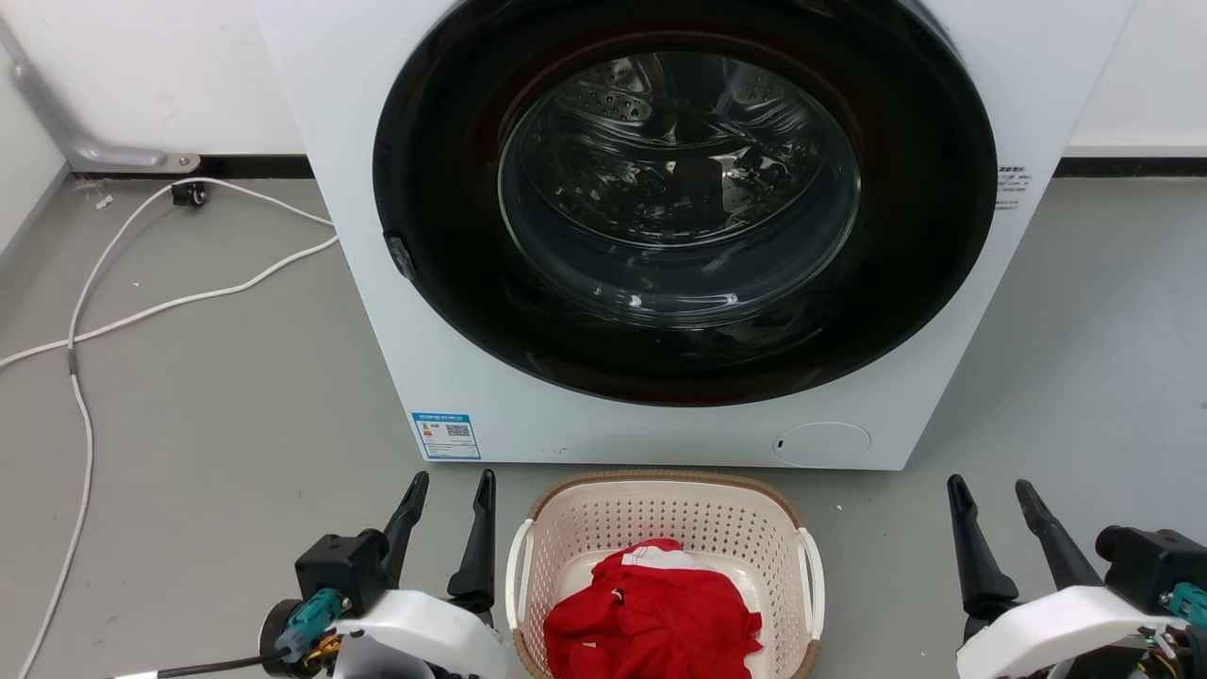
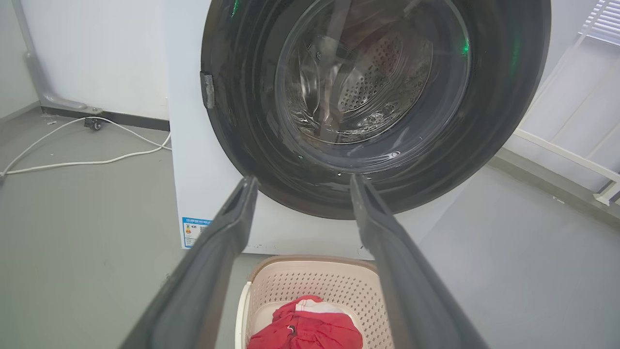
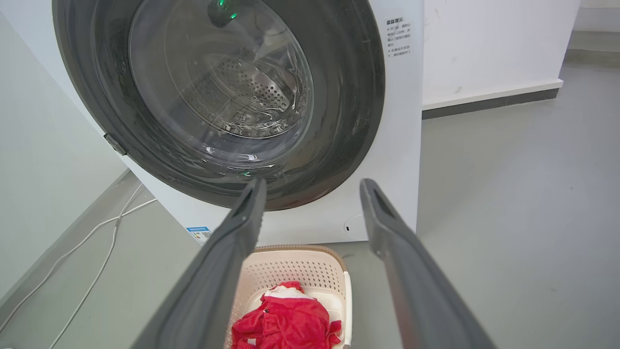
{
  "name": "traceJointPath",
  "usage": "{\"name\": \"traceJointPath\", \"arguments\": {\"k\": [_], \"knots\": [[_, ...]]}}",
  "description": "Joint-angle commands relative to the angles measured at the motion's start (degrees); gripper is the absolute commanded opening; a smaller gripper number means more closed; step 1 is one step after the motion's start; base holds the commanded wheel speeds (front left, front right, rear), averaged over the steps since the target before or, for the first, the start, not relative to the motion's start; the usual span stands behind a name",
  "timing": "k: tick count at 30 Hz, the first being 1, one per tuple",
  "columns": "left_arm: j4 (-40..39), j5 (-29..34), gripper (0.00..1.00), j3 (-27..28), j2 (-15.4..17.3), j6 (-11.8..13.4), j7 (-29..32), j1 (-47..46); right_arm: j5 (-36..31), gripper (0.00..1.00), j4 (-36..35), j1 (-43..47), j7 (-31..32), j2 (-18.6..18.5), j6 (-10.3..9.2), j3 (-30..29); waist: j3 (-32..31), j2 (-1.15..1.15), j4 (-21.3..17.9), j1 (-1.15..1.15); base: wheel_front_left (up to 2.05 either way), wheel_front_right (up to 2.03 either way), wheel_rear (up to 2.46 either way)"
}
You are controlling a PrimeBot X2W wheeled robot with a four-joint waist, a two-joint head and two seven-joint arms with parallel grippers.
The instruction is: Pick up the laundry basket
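Grey floor point(image 1: 236, 424) carries washing machine point(image 1: 679, 217), laundry basket point(image 1: 660, 514) (just before it), white cable point(image 1: 170, 304).

The laundry basket point(image 1: 660, 517), cream with perforated walls, brown woven-look rim and white side handles, stands upright on the grey floor point(image 1: 217, 424), near centre, holding red clothing point(image 1: 651, 622).

Through your left wrist camera you see the left gripper point(image 2: 302, 180), its two dark fingers spread wide apart. Low between them the laundry basket point(image 2: 315, 281) sits on the grey floor point(image 2: 72, 242), just in front of the washing machine point(image 2: 191, 160). A red garment point(image 2: 305, 329) lies inside it. A white cable point(image 2: 77, 162) trails across the floor at the left.
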Motion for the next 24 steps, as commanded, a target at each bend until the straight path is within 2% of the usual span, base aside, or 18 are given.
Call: {"name": "traceJointPath", "arguments": {"k": [1, 24], "knots": [[-0.12, 1.50, 1.00, -0.06, 0.11, 0.28, -0.52, -0.20, -1.48, 1.00, -0.65, 0.36, -0.04, 0.01, 0.11, -0.18, 0.03, 0.00, 0.00, 0.00, 0.00, 0.00, 0.00], [-1.11, 11.08, 1.00, 1.00, 0.09, 1.04, -3.01, -0.75, -10.54, 1.00, -2.77, 0.94, 0.26, 0.03, 0.07, -0.79, 0.03, 0.00, 0.04, 0.00, 0.00, 0.00, 0.00]]}}
